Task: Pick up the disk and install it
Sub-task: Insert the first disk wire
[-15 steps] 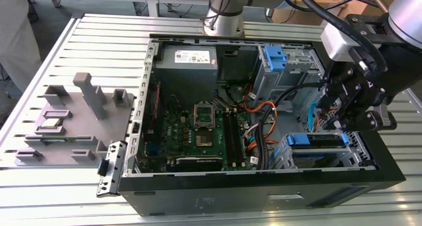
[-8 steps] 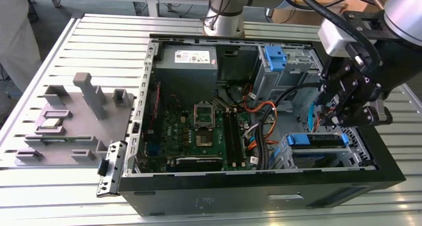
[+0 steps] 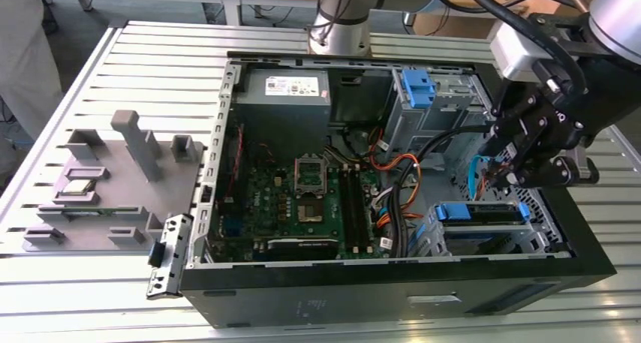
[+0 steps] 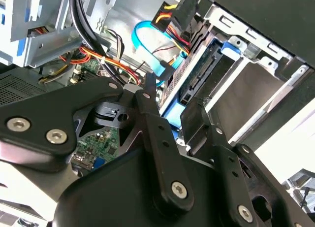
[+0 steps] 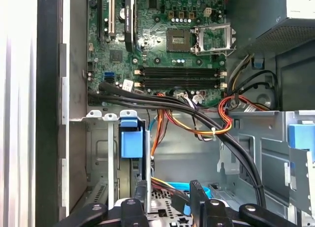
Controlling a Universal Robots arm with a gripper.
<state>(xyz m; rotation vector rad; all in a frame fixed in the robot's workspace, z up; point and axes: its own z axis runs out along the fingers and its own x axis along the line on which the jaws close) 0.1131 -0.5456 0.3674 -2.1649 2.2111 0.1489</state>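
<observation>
The disk (image 3: 481,212), held in its blue carrier frame, lies in the drive bay at the open computer case's near corner on the exterior view's right. In the second wrist view the disk (image 4: 197,79) shows its connector edge, with blue frame rails along its sides. In the first wrist view the carrier's blue tab (image 5: 131,141) sticks out of the bay. My gripper (image 3: 501,179) hovers just above the bay. Its black fingers (image 4: 147,96) stand apart and open, holding nothing. My gripper (image 5: 168,187) has a blue cable lying past its tips.
A bare blue bracket (image 3: 416,88) sits in the far drive cage. Black, orange and blue cables (image 3: 401,178) cross between the motherboard (image 3: 311,200) and the bays. The grey power supply (image 3: 285,88) fills the far corner. A grey parts fixture (image 3: 110,178) lies on the slatted table beside the case.
</observation>
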